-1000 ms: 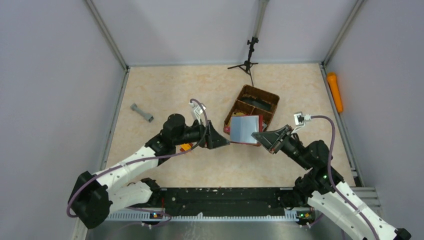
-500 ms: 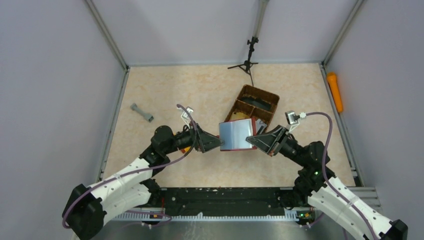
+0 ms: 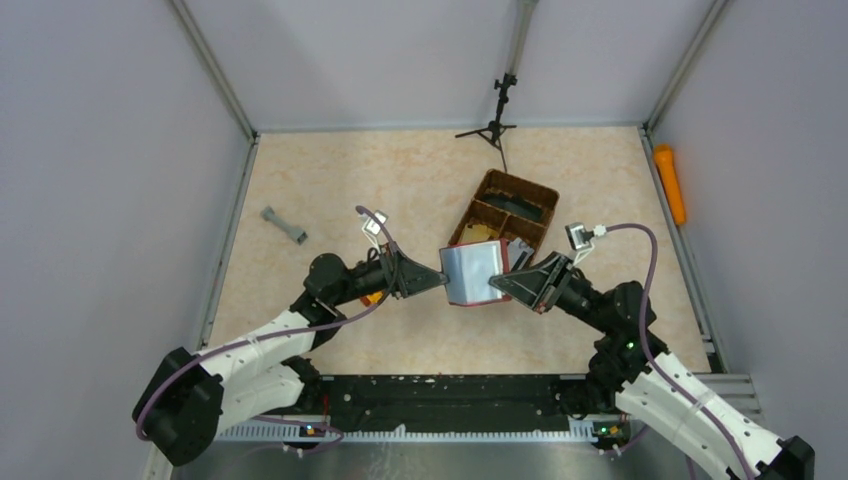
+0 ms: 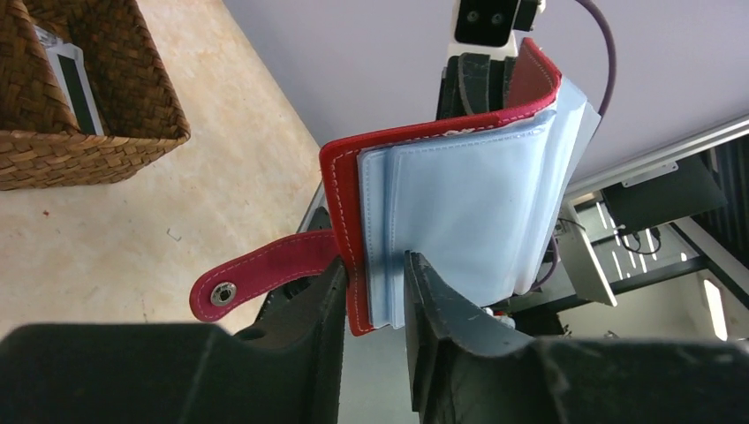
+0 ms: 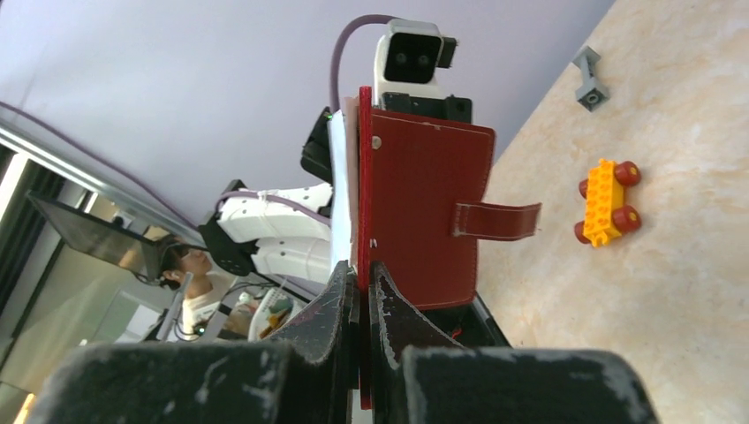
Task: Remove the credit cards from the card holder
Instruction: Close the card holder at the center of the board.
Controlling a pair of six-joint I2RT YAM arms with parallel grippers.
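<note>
From above, the left gripper (image 3: 440,281) has moved in to the card holder (image 3: 473,272), which the right gripper (image 3: 497,287) holds above the bench (image 3: 400,180). Left wrist: the gripper clamps its red edge and blue sleeves. Right wrist: the gripper pinches the red cover.

the top view looks steeply down from above and behind, far enough to take in the whole table (image 3: 400,180). the two wrist views sit very close to the card holder (image 3: 472,275), on opposite sides, facing each other. with the top view, the left shares the wicker basket (image 4: 79,106), the right the orange toy block (image 5: 605,201).
</note>
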